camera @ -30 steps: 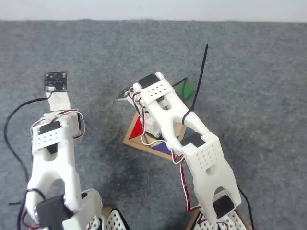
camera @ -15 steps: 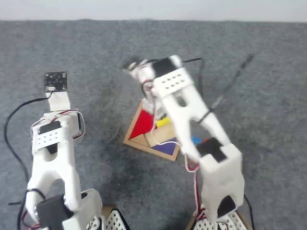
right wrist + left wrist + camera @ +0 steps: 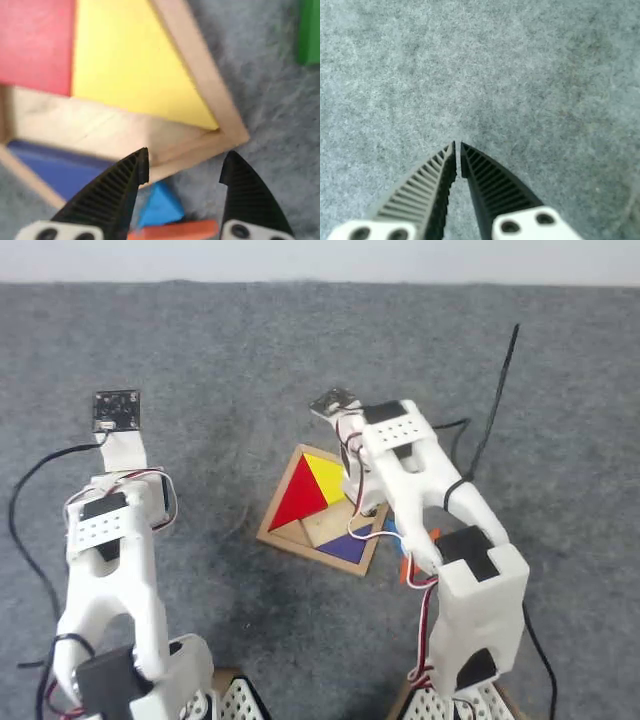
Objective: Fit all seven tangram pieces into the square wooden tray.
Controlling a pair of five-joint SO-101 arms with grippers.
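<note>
the left claw [image 3: 458,146] is pinched tight on nothing over grey carpet [image 3: 520,60]. the right claw [image 3: 187,165] is spread wide, empty, above the tray [image 3: 220,135] at its 3 o'clock corner. an orange piece [image 3: 175,230] and a small blue triangle [image 3: 159,207] lie on the carpet at 4 o'clock, just beside the tray. inside sit a red triangle [image 3: 298,498], yellow triangle [image 3: 330,478] and dark blue triangle [image 3: 345,545]. a green piece [image 3: 310,30] lies farther off. the pieces look light, hard, smooth and thin; pinch two straight edges.
</note>
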